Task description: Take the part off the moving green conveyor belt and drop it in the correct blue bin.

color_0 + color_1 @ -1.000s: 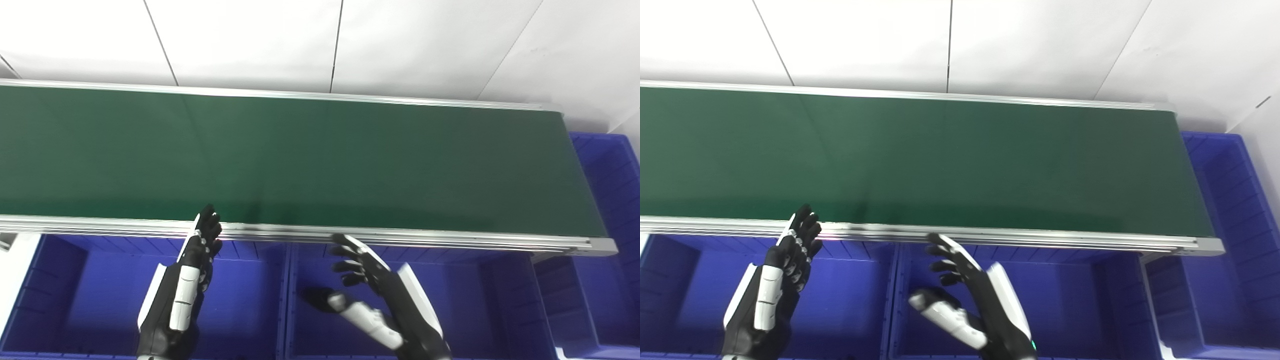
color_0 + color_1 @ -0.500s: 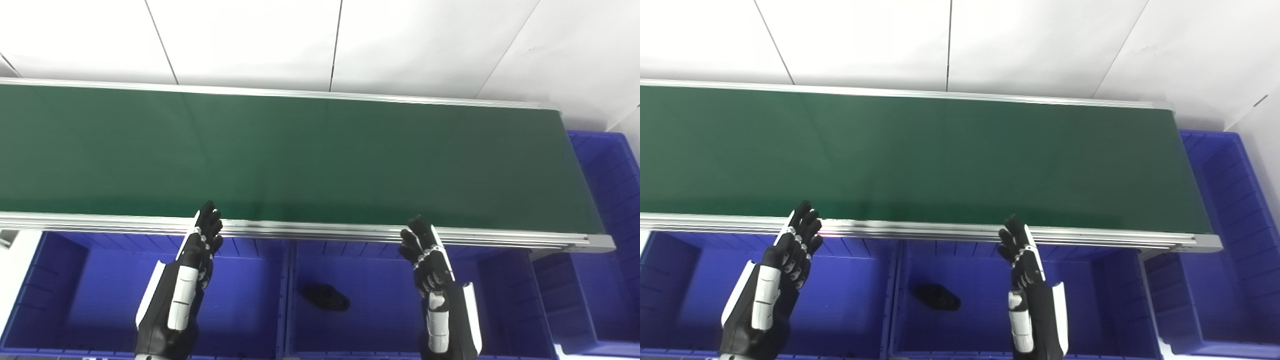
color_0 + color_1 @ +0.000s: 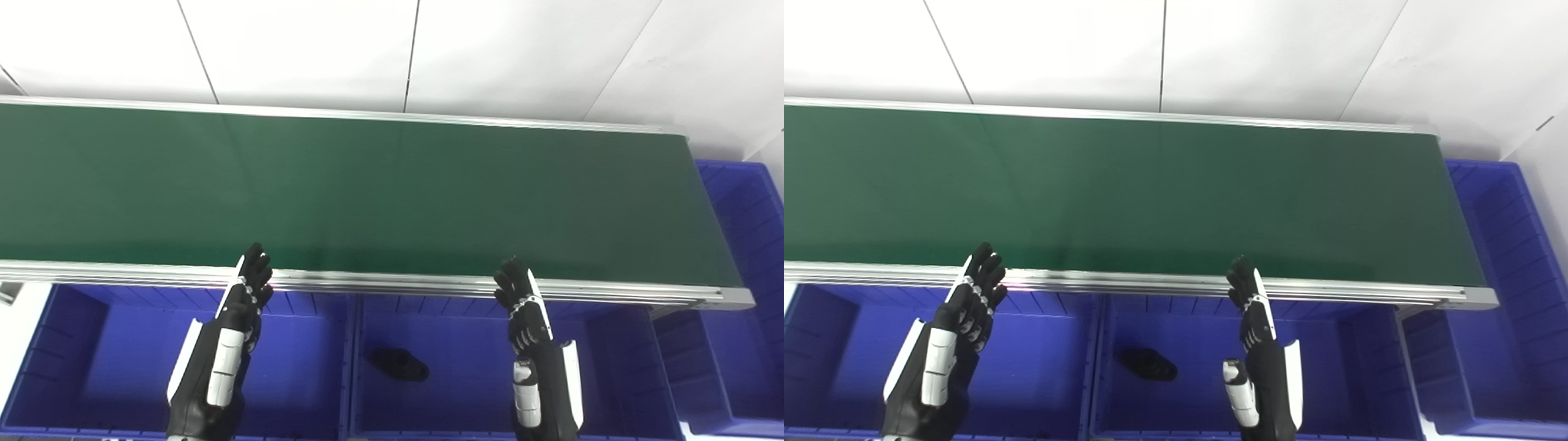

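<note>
Dark lumpy part (image 3: 398, 364) in ribbed plastic mid bin (image 3: 612, 343); smooth belt (image 3: 367, 190).

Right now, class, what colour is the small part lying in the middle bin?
Black. The part lies on the blue bin floor, clearest in the left eye view.

The long dark green conveyor belt (image 3: 380, 190) lies bare from its left end to its right end. Along its near edge runs a raised silver aluminium rail (image 3: 398, 285), which stands between the belt and the row of open blue plastic bins (image 3: 306, 367) below it. The black-and-white left hand (image 3: 236, 318) and black-and-white right hand (image 3: 527, 318), fingers straight and close together, reach up to this rail. The middle bin's floor holds one small black part (image 3: 398, 364) near its left wall; a blue divider wall (image 3: 350, 367) separates the bins.
</note>
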Action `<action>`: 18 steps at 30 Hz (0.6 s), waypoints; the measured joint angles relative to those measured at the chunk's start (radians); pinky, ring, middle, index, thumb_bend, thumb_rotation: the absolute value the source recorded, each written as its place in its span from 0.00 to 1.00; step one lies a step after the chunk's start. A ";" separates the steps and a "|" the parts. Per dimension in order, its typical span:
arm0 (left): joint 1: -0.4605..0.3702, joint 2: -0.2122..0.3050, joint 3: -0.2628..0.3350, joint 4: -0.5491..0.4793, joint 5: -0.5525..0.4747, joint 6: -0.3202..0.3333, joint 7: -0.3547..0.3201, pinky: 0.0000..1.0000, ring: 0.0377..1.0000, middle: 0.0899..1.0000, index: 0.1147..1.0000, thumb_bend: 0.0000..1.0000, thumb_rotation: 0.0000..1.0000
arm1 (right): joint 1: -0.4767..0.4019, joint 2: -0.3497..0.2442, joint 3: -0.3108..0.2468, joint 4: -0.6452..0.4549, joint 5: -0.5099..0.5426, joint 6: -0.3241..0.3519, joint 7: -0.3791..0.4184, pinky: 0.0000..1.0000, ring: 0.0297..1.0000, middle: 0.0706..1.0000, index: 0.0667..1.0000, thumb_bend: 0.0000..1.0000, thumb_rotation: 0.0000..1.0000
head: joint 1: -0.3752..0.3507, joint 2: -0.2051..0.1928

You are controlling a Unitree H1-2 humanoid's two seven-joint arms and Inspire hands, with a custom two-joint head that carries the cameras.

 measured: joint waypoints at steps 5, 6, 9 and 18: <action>0.001 -0.002 -0.001 0.012 0.000 -0.028 0.000 1.00 1.00 1.00 1.00 0.63 0.99 | -0.001 -0.004 0.006 -0.007 -0.013 0.016 0.000 0.90 0.92 0.94 0.94 0.81 0.98 | 0.002 0.000; 0.001 -0.002 -0.002 0.012 0.000 -0.030 0.000 1.00 1.00 1.00 1.00 0.63 1.00 | -0.001 -0.004 0.006 -0.009 -0.018 0.020 0.000 0.90 0.92 0.94 0.94 0.81 0.98 | 0.003 0.000; 0.004 -0.003 -0.002 0.014 0.003 -0.033 0.000 1.00 1.00 1.00 1.00 0.63 1.00 | -0.001 -0.006 0.009 -0.013 -0.031 0.028 0.001 0.89 0.92 0.94 0.94 0.82 0.99 | 0.003 0.000; 0.012 -0.005 -0.007 0.024 0.031 -0.041 0.000 1.00 1.00 1.00 1.00 0.65 1.00 | -0.001 -0.010 0.015 -0.027 -0.048 0.074 0.017 0.88 0.91 0.94 0.94 0.84 0.99 | 0.005 -0.003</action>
